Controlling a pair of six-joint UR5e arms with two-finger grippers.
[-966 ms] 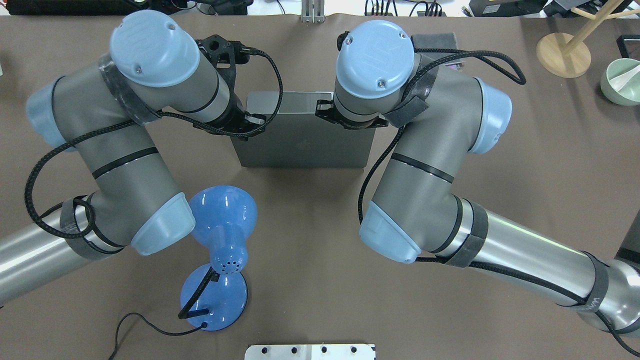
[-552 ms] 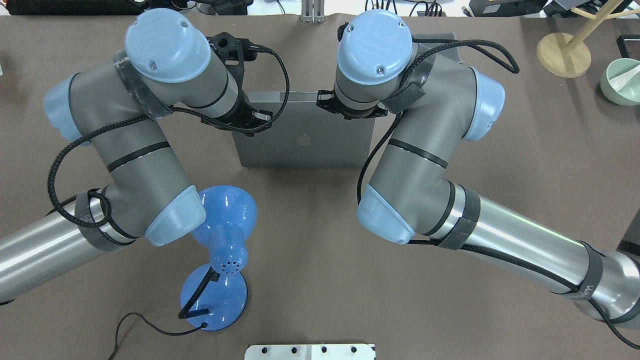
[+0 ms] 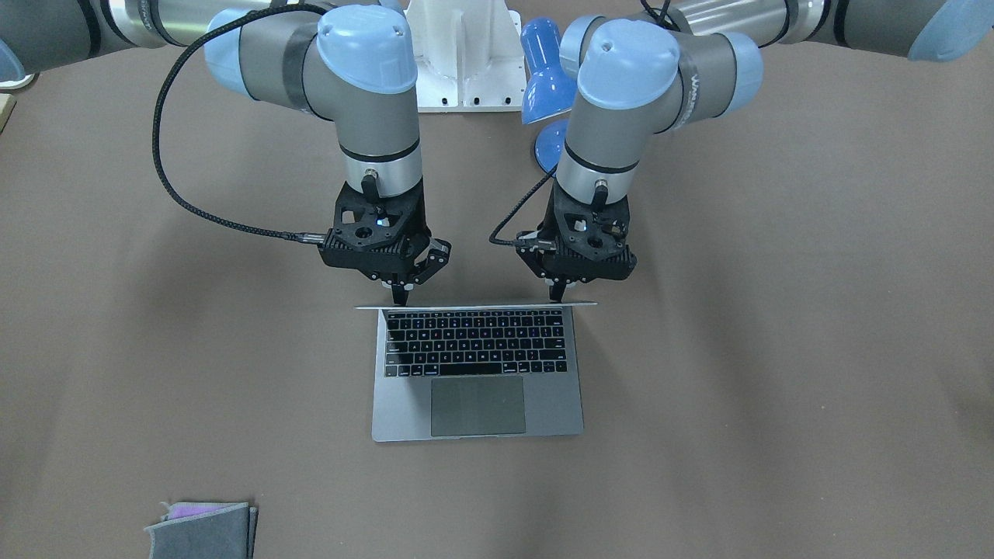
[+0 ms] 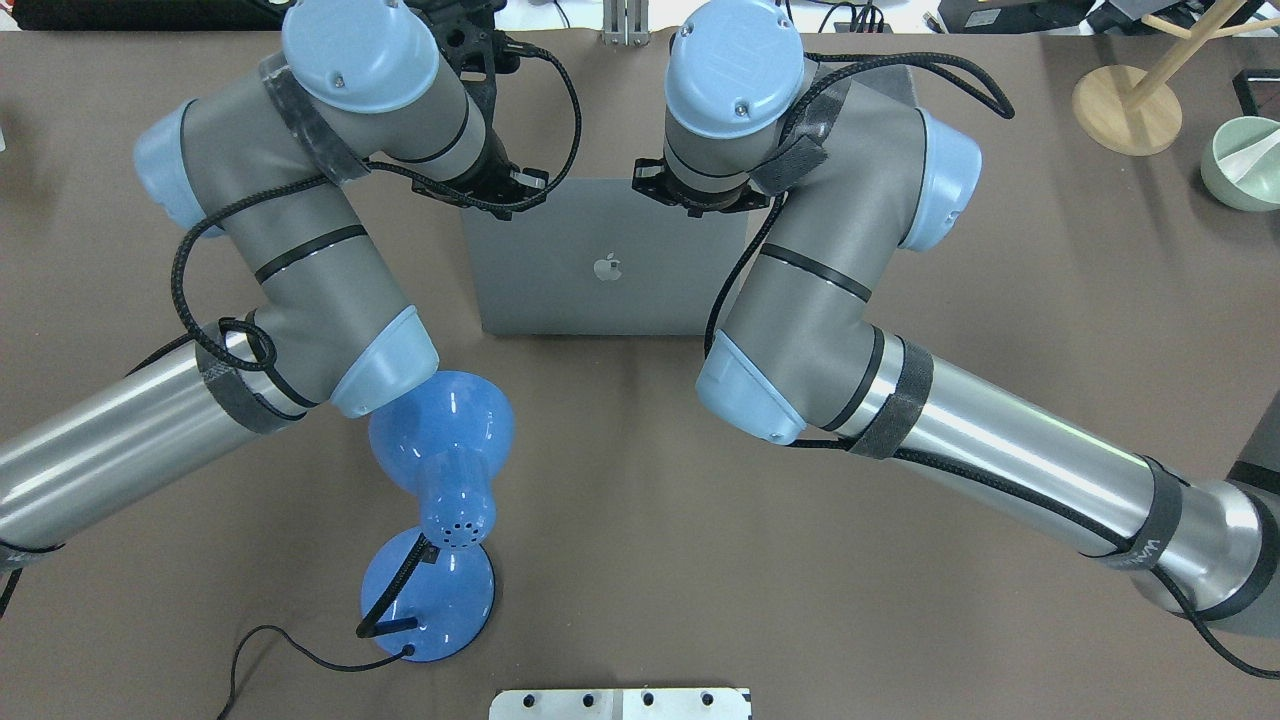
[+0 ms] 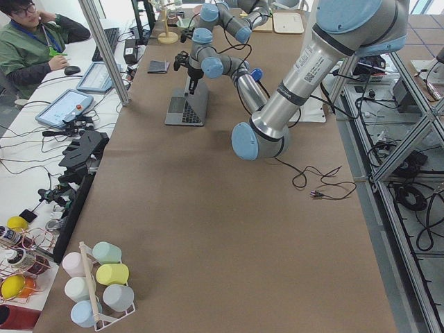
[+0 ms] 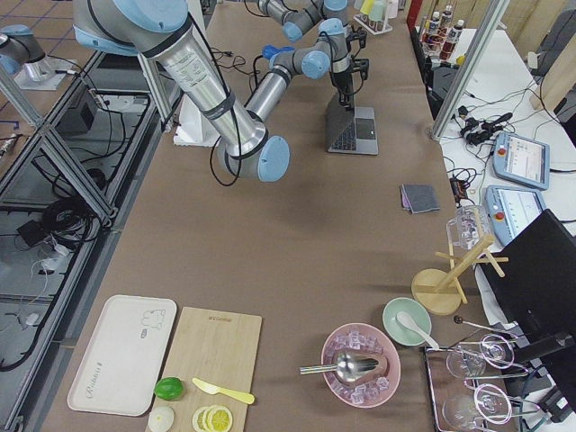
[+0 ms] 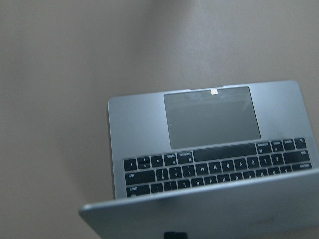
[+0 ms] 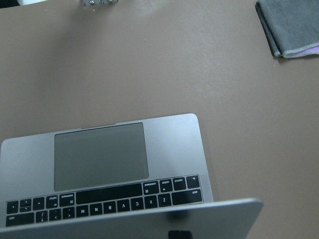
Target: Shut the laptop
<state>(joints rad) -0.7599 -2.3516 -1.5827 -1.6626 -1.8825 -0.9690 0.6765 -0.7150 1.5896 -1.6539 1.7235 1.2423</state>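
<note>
**Two Grippers Set Against Raised Lid of Silver Laptop**

A slim silver-grey laptop (image 3: 477,427) is pictured open on the brown table (image 3: 776,349), midway between its left and right ends and on the half far from the robot's base. The black keyboard (image 3: 475,341) and large grey trackpad (image 3: 477,405) are laid bare in the front-facing view. There the lid is reduced to a thin bright line along the keyboard's rear edge. The right gripper (image 3: 400,295) and the left gripper (image 3: 557,295) are seen touching that line near its two ends. Each has its fingers drawn together into a single tip, with nothing clamped between them.

What that view hides is supplied by the overhead view: the lid's flat grey back, with the pale apple logo (image 4: 607,267) at its middle. Keys and trackpad are covered there, and the gripper tips are masked by the wrists. A blue desk lamp (image 4: 440,470) is shown near the robot, to the laptop's left, just beside the left arm's elbow.

From each wrist camera the lid's upper edge is seen as a pale band low in the frame. The top rows of keys are hidden behind it, and one dark fingertip (image 7: 174,234) is set against it. A folded grey cloth is caught by the right wrist camera, well apart from the laptop and toward the far right. In the two side views the laptop is shown small, and the grippers' state cannot be judged from them.
</note>
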